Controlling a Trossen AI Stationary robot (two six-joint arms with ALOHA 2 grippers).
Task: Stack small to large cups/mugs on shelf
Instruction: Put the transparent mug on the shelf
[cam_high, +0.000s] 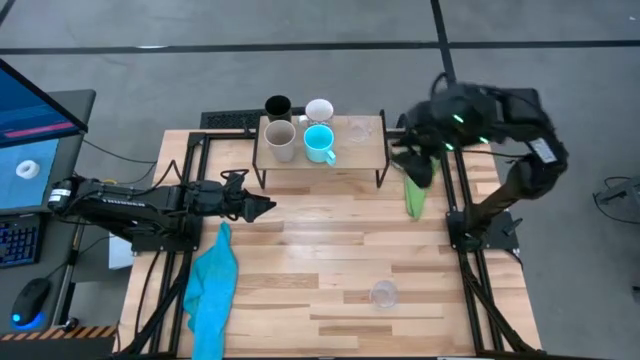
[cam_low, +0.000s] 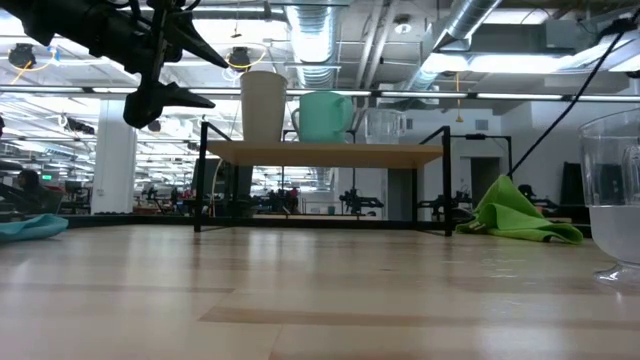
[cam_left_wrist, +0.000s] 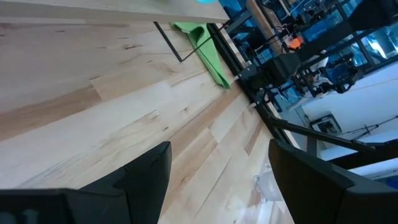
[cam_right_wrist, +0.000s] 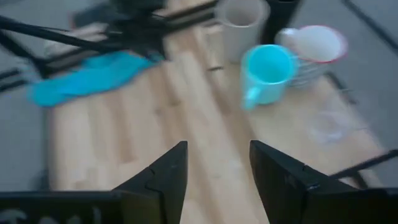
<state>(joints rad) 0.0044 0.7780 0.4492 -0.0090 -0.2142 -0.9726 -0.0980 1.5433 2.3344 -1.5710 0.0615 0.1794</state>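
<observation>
The shelf (cam_high: 345, 157) stands at the table's far middle. On it are a beige cup (cam_high: 280, 140), a cyan mug (cam_high: 319, 143) and a clear glass (cam_high: 360, 128); a black tumbler (cam_high: 278, 106) and a white mug (cam_high: 319, 110) stand at its far edge. Another clear glass (cam_high: 384, 294) stands upright on the table, near right. My right gripper (cam_right_wrist: 214, 149) hangs open and empty, high to the right of the shelf (cam_right_wrist: 217, 62), tipped down toward it. My left gripper (cam_left_wrist: 217, 149) is open and empty above the table's left middle.
A green cloth (cam_high: 414, 195) lies right of the shelf, below my right gripper (cam_high: 413, 160). A blue cloth (cam_high: 213, 285) hangs over the table's near left. Bare boards lie between the shelf and the near glass. A monitor and keyboard stand off the left edge.
</observation>
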